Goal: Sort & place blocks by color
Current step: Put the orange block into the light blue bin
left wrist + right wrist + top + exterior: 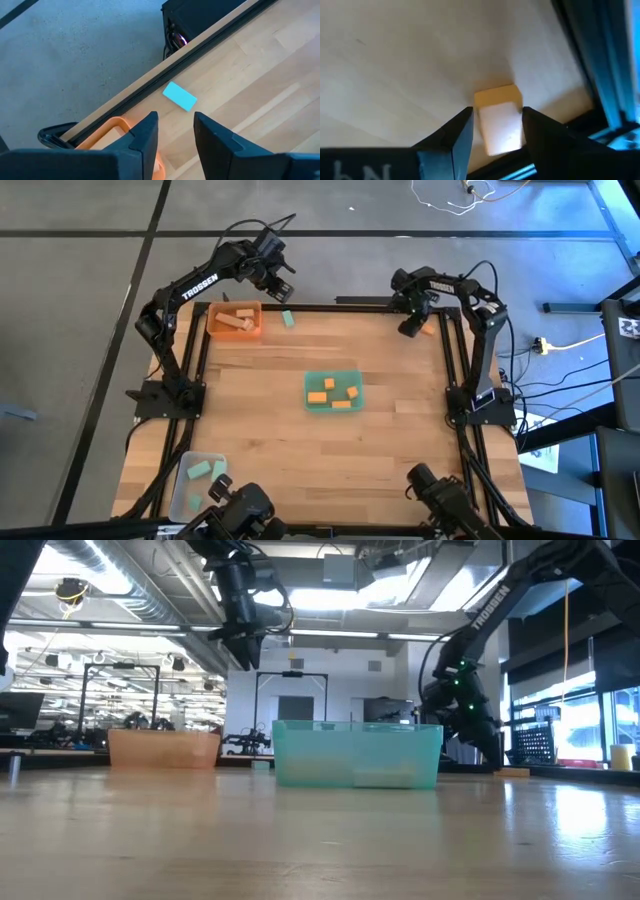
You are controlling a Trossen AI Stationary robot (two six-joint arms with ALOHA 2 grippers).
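Observation:
My right gripper (411,327) is low over the table's far right corner and open. Its fingers flank a small orange block (497,120) that lies on the wood by the frame rail. My left gripper (175,122) hangs open and high above the far left. It holds nothing and is just beyond the orange tray (235,320). A mint-green block (179,96) lies flat on the table below it, near the far rail. The orange tray holds pale wood blocks, the green tray (333,391) orange blocks, and the clear tray (195,480) mint-green blocks. My right gripper comes at the orange block from above, pointing steeply down. One fingertip (465,125) stands at each of two opposite sides of the block. The block fills the gap between them, but I cannot tell whether they touch it. It rests on the table.
A black frame rail (330,306) runs along the table's far edge and down both sides, close to both loose blocks. Bare wood lies between the green tray and the near edge. Cables and equipment lie on the floor to the right of the table.

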